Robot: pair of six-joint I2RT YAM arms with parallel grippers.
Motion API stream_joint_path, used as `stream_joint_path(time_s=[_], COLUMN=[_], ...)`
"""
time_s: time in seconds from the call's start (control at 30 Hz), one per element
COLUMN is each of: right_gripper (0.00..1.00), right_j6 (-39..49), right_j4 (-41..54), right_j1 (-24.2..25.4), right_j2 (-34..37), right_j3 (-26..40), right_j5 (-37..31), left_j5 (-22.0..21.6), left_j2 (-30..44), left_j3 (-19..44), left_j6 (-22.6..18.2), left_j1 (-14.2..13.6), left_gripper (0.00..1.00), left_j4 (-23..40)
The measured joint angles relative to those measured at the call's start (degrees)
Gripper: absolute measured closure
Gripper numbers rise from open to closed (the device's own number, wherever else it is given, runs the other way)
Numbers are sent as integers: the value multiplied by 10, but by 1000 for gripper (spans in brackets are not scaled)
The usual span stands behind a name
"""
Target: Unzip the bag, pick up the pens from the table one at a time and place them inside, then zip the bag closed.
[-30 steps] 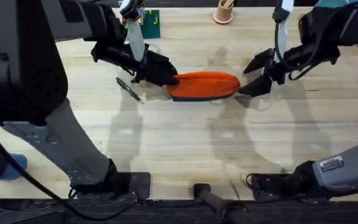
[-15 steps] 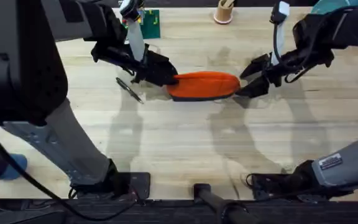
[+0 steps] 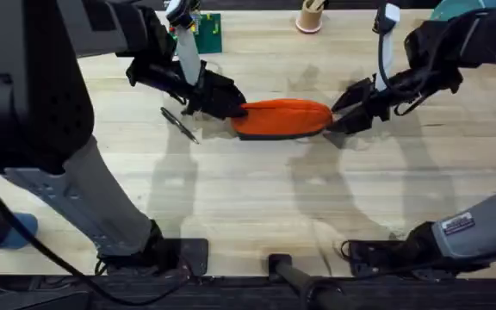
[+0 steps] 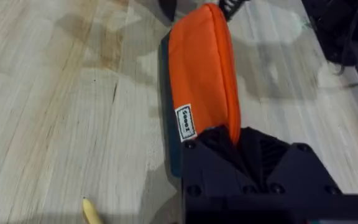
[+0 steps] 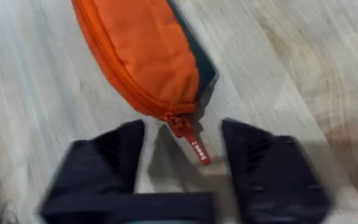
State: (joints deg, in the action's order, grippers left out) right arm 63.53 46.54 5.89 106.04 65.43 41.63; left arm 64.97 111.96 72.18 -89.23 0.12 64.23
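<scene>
The orange bag [image 3: 282, 118] lies lengthwise in the middle of the table [image 3: 248, 198], zipper closed. My left gripper [image 3: 229, 107] is shut on the bag's left end; in the left wrist view the black fingers [image 4: 253, 155] pinch the fabric of the bag [image 4: 197, 68] beside a small white label. My right gripper [image 3: 344, 109] is open at the bag's right end. In the right wrist view the red pull [image 5: 194, 144] lies between its two spread fingers [image 5: 107, 163], untouched. A black pen [image 3: 179, 125] lies left of the bag. A yellowish pen tip [image 4: 91, 211] shows nearby.
A pink cup [image 3: 309, 17] holding wooden sticks stands at the back edge. A green object [image 3: 207, 33] sits at the back left, behind the left arm. Bare wood stretches in front of the bag toward the arm bases.
My right gripper has barely moved at the bag's right end; its fingers straddle the pull. The left gripper and the bag have not moved.
</scene>
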Motion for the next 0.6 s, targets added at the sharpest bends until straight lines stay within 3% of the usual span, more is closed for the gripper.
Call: stream_joint_path(time_s=[0.1, 0.27, 0.4, 0.6], right_gripper=[604, 852, 961, 970], right_j6=[0, 2, 2, 2], right_j4=[1, 4, 6, 6], right_j1=[0, -1, -1, -1], right_j2=[0, 0, 0, 0], right_j3=[0, 0, 0, 0], right_j5=[0, 2, 2, 2], left_j5=[0, 0, 0, 0], left_j2=[0, 0, 0, 0], left_j3=[0, 0, 0, 0], left_j6=[0, 0, 0, 0], left_j1=[0, 0, 0, 0], left_gripper=[957, 957, 957, 957], left_j4=[0, 0, 0, 0])
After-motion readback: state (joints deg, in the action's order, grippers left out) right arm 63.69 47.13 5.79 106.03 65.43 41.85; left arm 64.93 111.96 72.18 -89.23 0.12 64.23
